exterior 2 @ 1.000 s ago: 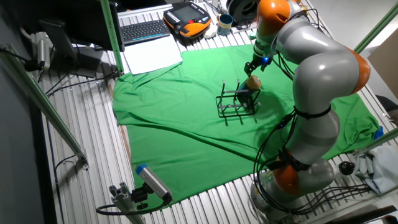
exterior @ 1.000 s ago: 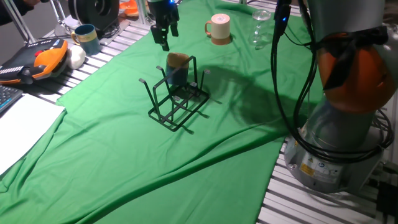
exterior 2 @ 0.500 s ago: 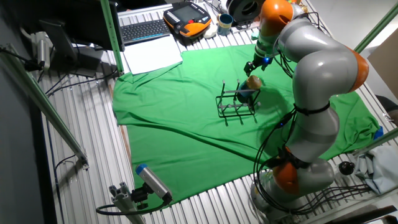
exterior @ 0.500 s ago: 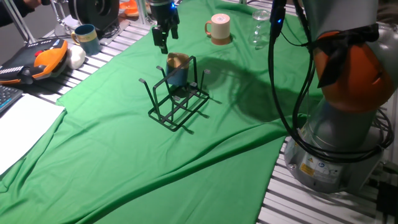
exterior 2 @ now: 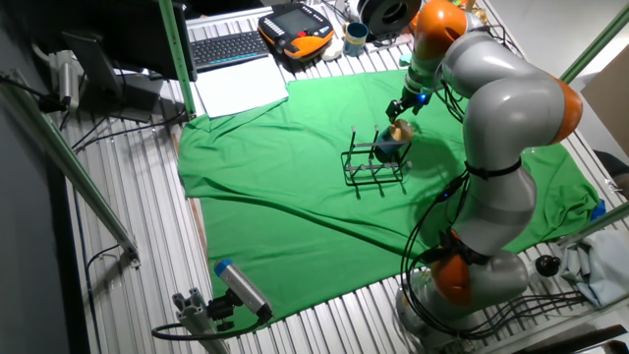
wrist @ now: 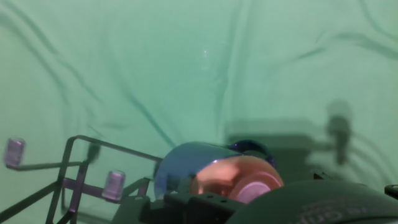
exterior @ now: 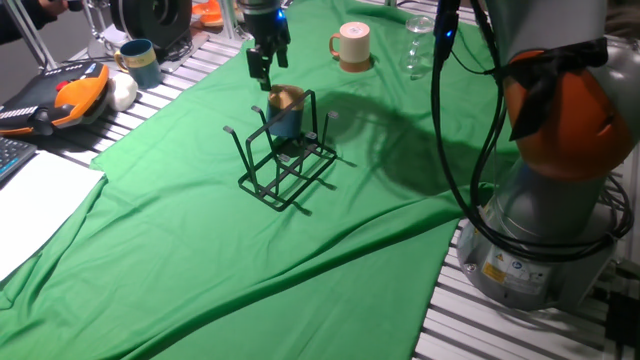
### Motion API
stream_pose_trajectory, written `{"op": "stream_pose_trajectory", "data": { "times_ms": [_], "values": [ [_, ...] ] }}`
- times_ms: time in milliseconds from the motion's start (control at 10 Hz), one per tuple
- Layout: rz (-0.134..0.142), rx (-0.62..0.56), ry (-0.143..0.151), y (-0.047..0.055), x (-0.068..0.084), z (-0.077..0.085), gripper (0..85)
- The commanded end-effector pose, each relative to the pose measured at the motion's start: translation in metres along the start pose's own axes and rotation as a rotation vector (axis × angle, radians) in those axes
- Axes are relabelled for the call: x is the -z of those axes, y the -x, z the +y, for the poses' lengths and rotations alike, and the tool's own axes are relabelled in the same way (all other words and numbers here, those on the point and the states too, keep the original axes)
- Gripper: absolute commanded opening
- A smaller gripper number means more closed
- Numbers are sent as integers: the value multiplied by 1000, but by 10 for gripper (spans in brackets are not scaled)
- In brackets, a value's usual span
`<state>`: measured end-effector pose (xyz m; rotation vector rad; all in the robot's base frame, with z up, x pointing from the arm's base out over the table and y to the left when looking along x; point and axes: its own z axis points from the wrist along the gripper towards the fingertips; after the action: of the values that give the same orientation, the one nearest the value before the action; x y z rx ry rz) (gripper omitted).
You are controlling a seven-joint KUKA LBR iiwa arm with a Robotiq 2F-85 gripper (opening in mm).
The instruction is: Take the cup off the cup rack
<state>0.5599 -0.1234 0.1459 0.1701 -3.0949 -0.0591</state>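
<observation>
The cup, dark blue with a tan rounded end up, hangs upside down on a prong of the black wire cup rack on the green cloth. My gripper hovers just above and behind the cup, fingers apart, holding nothing. In the other fixed view the gripper is just above the cup and the rack. In the hand view the cup sits low in the frame, close under the hand, with rack prongs to its left.
A cream handled mug and a clear glass stand at the back. A teal mug, an orange teach pendant and white paper lie to the left. The arm's base is at the right.
My gripper has shifted slightly right and closer over the cup. The cup and rack have not moved.
</observation>
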Motion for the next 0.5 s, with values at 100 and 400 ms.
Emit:
{"op": "stream_pose_trajectory", "data": {
  "times_ms": [100, 400],
  "values": [
    [-9, -2, 6, -6, -6, 0, 850],
    [-13, -2, 13, -9, -11, -4, 850]
  ]
}}
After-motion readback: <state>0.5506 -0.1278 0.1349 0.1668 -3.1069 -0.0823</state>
